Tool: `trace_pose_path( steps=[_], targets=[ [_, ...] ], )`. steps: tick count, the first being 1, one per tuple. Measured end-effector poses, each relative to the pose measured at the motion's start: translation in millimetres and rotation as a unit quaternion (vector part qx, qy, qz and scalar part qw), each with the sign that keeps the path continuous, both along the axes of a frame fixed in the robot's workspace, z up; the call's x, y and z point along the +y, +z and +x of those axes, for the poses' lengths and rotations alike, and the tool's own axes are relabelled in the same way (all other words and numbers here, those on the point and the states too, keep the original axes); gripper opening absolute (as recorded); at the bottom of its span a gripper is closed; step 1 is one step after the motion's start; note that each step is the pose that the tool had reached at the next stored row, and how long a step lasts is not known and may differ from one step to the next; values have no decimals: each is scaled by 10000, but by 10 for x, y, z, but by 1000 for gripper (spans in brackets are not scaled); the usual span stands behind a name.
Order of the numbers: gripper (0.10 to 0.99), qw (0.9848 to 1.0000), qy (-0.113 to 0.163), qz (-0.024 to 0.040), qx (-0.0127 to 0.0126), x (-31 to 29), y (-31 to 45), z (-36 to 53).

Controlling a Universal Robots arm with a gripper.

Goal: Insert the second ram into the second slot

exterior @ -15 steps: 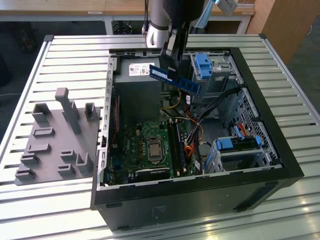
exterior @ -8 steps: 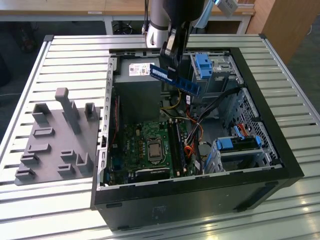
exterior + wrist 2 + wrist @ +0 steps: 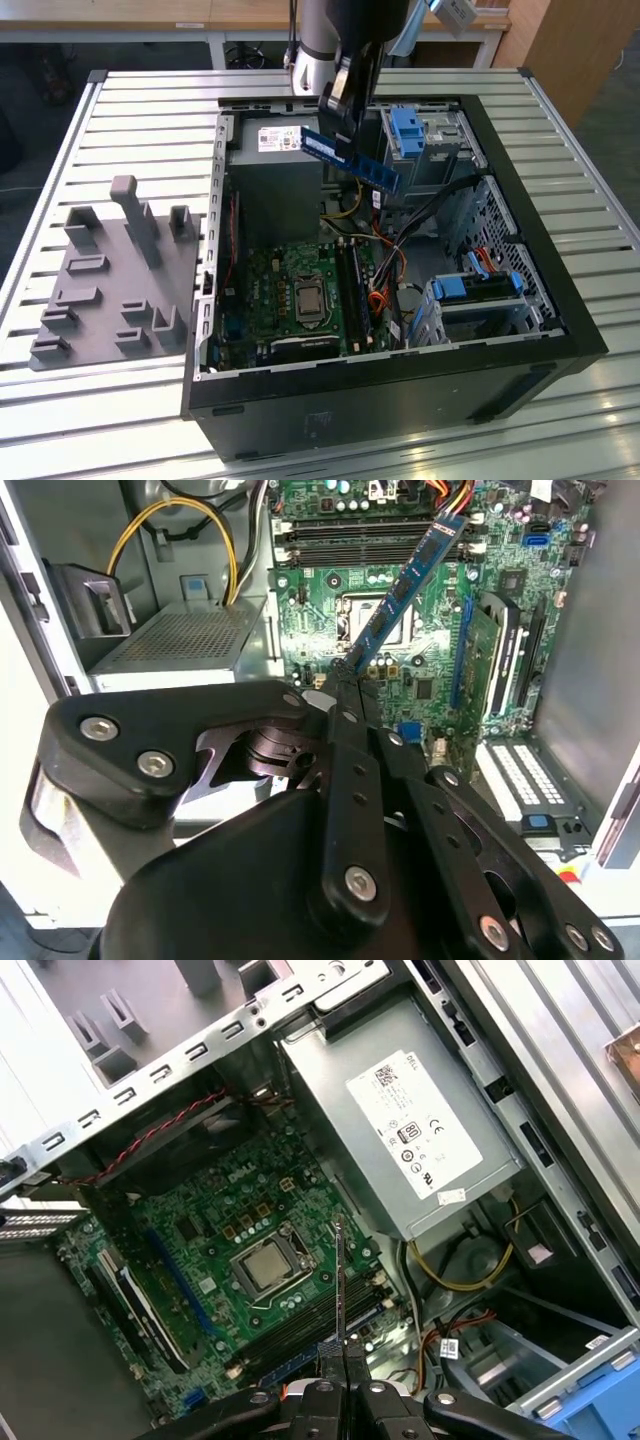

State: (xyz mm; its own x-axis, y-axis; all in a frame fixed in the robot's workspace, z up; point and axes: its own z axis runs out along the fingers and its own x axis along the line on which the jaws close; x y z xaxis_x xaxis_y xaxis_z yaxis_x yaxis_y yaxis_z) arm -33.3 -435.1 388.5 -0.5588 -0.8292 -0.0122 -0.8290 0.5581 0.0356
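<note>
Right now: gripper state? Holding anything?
The gripper is closed on the long, thin, flat blue circuit-board ram stick, over the green motherboard.

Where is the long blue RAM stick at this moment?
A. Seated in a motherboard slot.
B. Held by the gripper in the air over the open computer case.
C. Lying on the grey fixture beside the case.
B: the gripper is shut on the second ram, which hangs clear above the motherboard, touching no slot.
</note>
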Motion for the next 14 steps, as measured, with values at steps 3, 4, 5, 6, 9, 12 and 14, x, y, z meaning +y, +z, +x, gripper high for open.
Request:
trace_pose_path(
  steps=[3,4,5,6,9,12,14],
  targets=[
    [122,10000,-73,-1,0,0,0,0],
    [122,10000,-97,-1,0,0,0,0],
    [122,9999,-120,-1,0,0,0,0],
    [122,9999,-143,-1,0,0,0,0],
    [122,9998,-212,-2,0,0,0,0],
    [122,9996,-284,-3,0,0,0,0],
    [122,9995,-330,-3,0,0,0,0]
  ],
)
